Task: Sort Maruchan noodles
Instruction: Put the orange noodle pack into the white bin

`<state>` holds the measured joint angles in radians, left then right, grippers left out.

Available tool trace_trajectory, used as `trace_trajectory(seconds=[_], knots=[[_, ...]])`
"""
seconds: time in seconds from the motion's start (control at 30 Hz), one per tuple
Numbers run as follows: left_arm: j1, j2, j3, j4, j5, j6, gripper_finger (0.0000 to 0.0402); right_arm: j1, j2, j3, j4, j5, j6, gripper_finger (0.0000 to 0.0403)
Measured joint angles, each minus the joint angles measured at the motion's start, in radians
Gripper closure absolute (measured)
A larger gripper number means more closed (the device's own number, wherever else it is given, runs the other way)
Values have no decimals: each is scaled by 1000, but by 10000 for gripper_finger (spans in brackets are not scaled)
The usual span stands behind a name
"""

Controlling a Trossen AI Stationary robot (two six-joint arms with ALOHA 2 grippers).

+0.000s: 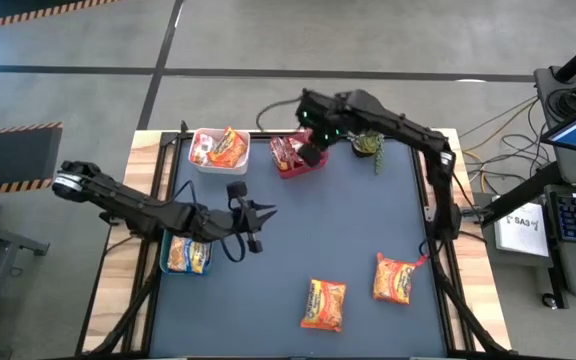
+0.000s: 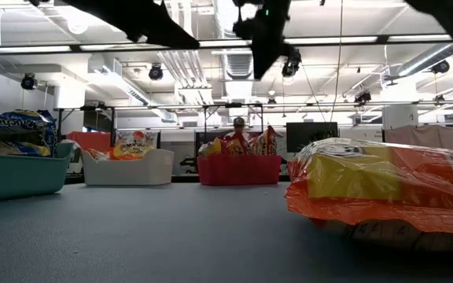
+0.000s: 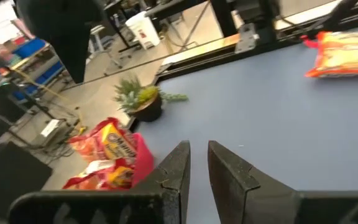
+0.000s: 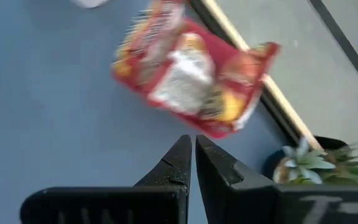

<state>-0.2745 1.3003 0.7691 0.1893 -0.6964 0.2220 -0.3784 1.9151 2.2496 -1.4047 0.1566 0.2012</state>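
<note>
grippers first: the right gripper (image 1: 311, 155) is hovering over the red bin (image 1: 315, 167) at the far edge, fingers pressed together with nothing between them, and the red packets (image 4: 191, 81) are sitting in the bin just beneath it. the left gripper (image 1: 252, 223) is hanging mid-table near the teal bin (image 1: 165, 258), fingers nearly together and also empty, as far as the wrist view is showing.

for the next pick, i'd say whichever arm goes needs to be spreading its fingers wide before dropping, coming down flat on the packet's middle and pinching the crinkly plastic firmly so it isn't sliding.

two orange packets are lying loose toward the near edge: one (image 1: 325, 303) near the middle, one (image 1: 396, 279) toward the right side. both are well apart from either gripper. the white bin (image 1: 199, 162) is holding a few packets too.
</note>
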Motion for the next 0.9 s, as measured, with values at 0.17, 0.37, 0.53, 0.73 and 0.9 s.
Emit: trace_trajectory(seconds=[0.17,0.37,0.53,0.73,0.9], knots=[[-59,0,11,-34,-2,-24,364,148,-113,-129,104,1,13,390],[-117,0,27,-61,-2,-27,364,361,-299,-419,409,8,53,390],[-143,1,39,-70,-2,-50,364,529,-410,-684,665,54,105,390],[-152,3,44,-75,-2,-105,364,681,-438,-889,812,48,183,390],[-153,5,55,-70,-2,-146,364,788,-424,-1009,871,25,231,390]])
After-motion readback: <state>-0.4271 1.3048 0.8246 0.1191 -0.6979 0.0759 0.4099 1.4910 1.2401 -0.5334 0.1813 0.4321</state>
